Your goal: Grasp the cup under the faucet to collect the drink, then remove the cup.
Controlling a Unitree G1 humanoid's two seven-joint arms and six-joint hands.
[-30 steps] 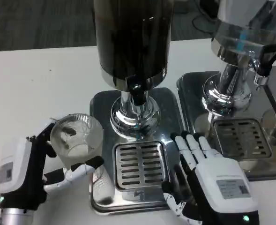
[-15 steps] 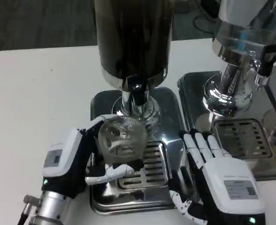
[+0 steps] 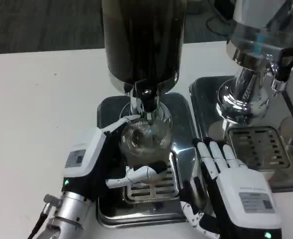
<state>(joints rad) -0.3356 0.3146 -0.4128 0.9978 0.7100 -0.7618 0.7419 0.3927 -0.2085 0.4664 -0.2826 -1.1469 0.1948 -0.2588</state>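
Cup (image 3: 145, 138) in left hand's (image 3: 94, 162) grip, now under the faucet (image 3: 147, 101); right hand (image 3: 231, 186) spread, empty.

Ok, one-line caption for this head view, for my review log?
Left hand holds the clear cup on the drip grate under the dark dispenser's faucet; right hand waits open beside the tray.

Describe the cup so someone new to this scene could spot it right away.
Find the tall dark drink dispenser at the middle of the white table. Right under its tap, above the slotted drip tray, sits the cup, held by the left hand. It is the only clear, ribbed glass thing among shiny metal parts.
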